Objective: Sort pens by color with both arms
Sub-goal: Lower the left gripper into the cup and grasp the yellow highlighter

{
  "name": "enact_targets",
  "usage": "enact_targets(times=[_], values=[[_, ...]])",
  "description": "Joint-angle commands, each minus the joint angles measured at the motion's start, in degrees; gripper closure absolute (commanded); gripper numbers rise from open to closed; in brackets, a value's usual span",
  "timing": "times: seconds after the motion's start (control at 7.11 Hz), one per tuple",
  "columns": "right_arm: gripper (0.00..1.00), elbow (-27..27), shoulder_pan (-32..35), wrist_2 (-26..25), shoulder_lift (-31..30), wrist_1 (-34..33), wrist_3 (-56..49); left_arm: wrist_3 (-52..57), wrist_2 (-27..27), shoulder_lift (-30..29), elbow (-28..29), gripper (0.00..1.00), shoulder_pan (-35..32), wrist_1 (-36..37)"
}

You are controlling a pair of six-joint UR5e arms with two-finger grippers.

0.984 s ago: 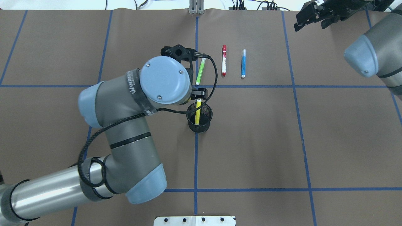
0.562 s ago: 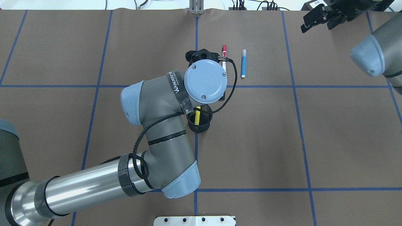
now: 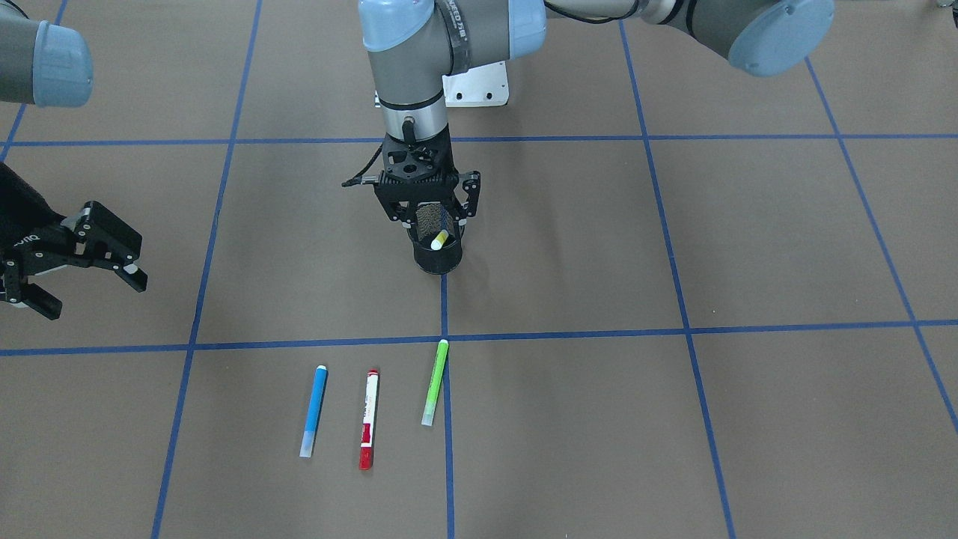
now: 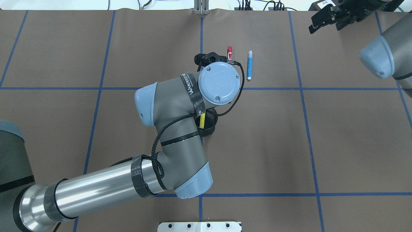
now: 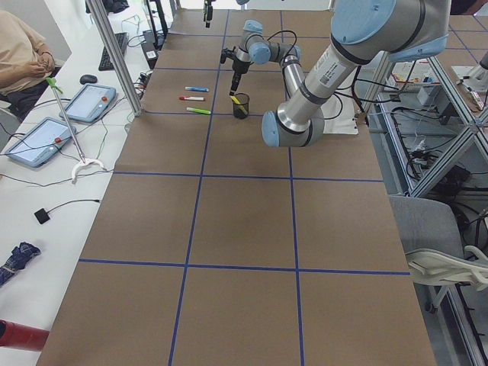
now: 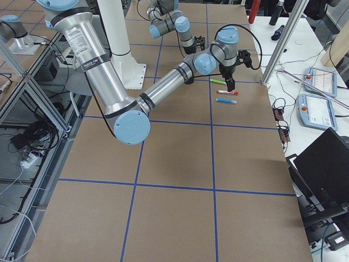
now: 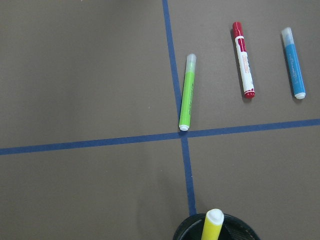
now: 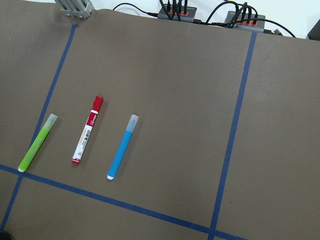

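From what I can see, only one of the four pens is put away: the yellow pen [image 3: 439,239] stands tilted inside the black mesh cup [image 3: 438,263], its pale tip above the rim. The other three are not yet sorted. The green pen [image 3: 435,382], the red pen [image 3: 368,419] and the blue pen [image 3: 314,410] lie side by side on the table [image 3: 673,419], apart from each other, and the green one rests along a blue tape line [image 3: 447,479]. My left gripper [image 3: 434,219] hangs just above the cup with its fingers spread; it holds nothing, and I judge it does not touch the yellow pen, though the front view is close there. My right gripper [image 3: 86,293] is well apart from all the pens, at the side of the table, its fingers also wide and empty. So I judge the work is about a quarter done.
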Motion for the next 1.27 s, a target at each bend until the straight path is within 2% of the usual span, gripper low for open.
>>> enact_targets(times=[0.0,0.56,0.98,1.12], values=[[0.00,-0.05,0.00,-0.24,-0.06,0.00,0.00,-0.26,-0.11,-0.06,1.22,0.42,0.00,-0.21],[0.00,-0.13,0.00,-0.33,-0.06,0.18,0.00,-0.35,-0.02,-0.14,2.36,0.52,0.00,-1.96],[0.00,-0.22,0.00,-0.33,-0.06,0.18,0.00,-0.35,-0.02,-0.06,4.47,0.54,0.00,-4.96],[0.00,-0.22,0.00,-0.33,-0.06,0.18,0.00,-0.35,-0.02,-0.05,4.47,0.58,0.00,-4.96]])
